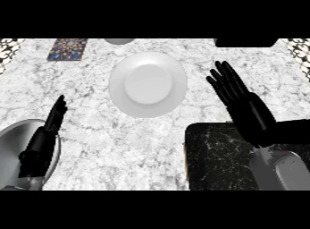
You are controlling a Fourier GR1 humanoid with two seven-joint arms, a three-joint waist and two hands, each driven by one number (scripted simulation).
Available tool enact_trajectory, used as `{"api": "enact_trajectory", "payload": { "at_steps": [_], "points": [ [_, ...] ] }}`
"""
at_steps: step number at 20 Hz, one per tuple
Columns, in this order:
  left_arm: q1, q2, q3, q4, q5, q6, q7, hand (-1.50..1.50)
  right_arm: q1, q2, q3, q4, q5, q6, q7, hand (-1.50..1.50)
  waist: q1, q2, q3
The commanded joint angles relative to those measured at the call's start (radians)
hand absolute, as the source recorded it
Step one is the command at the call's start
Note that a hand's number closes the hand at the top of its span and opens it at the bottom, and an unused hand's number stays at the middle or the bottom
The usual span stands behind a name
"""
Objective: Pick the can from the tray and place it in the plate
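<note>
plate (148,84) bare, right hand (244,105) open over tray (216,156)

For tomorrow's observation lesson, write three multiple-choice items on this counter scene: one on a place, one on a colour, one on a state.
1. Where is the plate?
A. centre of the counter
B. on the tray
C. under the left hand

2. What colour is the tray?
A. white
B. black
C. red

3. How is the right hand?
A. shut on a cup
B. open, holding nothing
C. pressing on the plate

Answers: 1 A, the plate lies mid-counter, apart from the tray; 2 B, the tray is dark and marbled; 3 B, its fingers are straight.
</note>
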State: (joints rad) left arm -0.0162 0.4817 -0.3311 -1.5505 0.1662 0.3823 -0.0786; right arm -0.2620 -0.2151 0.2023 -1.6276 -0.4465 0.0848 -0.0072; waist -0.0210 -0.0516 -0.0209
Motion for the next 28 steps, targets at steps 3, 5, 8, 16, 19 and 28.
{"api": "enact_trajectory", "payload": {
  "at_steps": [3,5,8,16,19,28],
  "points": [
    [-0.063,0.008,0.046,-0.056,0.028,-0.035,-0.011,0.0,0.065,-0.094,0.125,-0.206,-0.011,0.233,-0.017,1.5,0.006,0.04,0.021],
    [-0.136,0.03,0.089,-0.053,0.051,-0.058,-0.007,0.0,0.044,-0.112,0.216,-0.247,-0.013,0.353,-0.044,1.5,0.006,0.041,0.022],
    [-0.104,0.024,0.075,-0.033,0.059,-0.053,0.028,0.0,-0.094,-0.373,0.113,-0.268,0.411,0.263,0.004,1.5,-0.065,-0.012,0.005],
    [-0.174,0.084,0.143,-0.109,0.139,-0.15,0.111,0.0,0.496,-0.233,0.188,-0.238,0.435,0.116,-0.474,-1.5,-0.009,0.047,0.024],
    [-0.171,0.087,0.182,-0.073,0.163,-0.197,0.078,0.0,0.541,-0.315,0.032,-0.268,0.287,0.207,-0.603,-1.5,0.001,0.048,0.022],
    [-0.241,0.021,0.147,-0.069,0.106,-0.157,0.151,0.0,0.539,-0.542,-0.249,-0.443,0.35,0.202,-0.413,-1.5,0.0,0.048,0.019]
  ]
}}
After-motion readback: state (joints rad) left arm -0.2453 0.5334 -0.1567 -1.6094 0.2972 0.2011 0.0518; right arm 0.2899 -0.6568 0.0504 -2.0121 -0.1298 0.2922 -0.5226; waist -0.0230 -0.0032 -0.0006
